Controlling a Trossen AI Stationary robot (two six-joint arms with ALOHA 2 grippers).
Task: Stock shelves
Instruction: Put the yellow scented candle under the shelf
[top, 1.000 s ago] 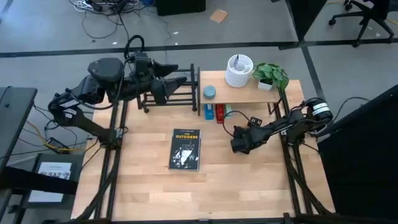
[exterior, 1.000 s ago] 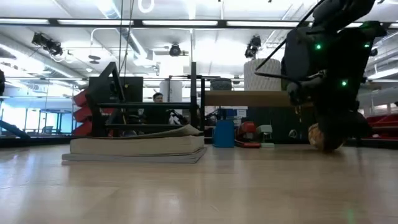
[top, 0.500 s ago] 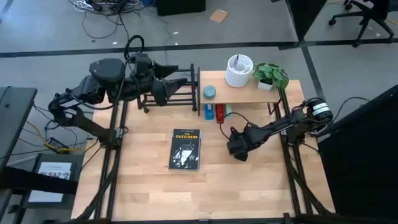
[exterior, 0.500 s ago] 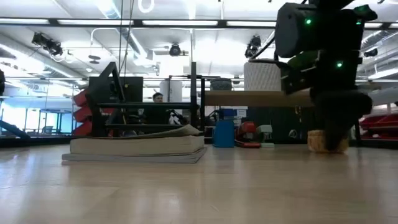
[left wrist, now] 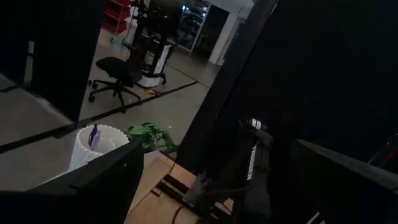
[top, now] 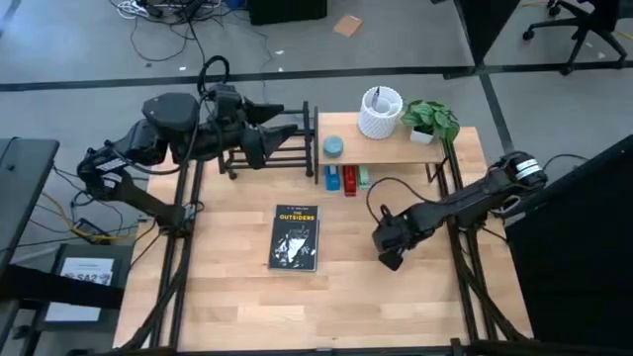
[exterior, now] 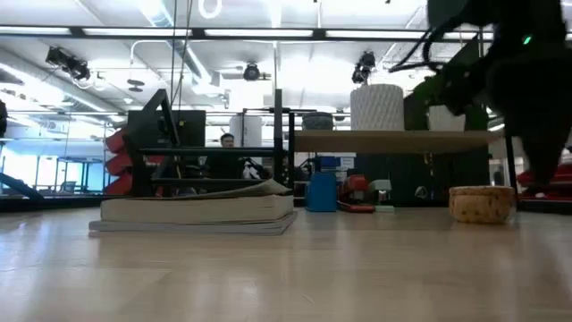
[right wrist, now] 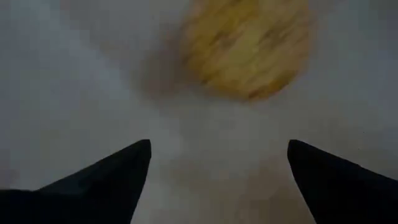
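Two right hand (right wrist: 217,180) fingers spread wide above round woven basket (right wrist: 247,48); wooden board shelf (top: 381,150) well apart.

overhead looking down, table-level sideways, both showing book (top: 295,238)

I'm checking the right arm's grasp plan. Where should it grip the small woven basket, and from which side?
From above, judging by its pose: the woven basket stands upright, low and round, on the tabletop. The open right gripper should probably straddle it and close on opposite outer walls just under the rim.
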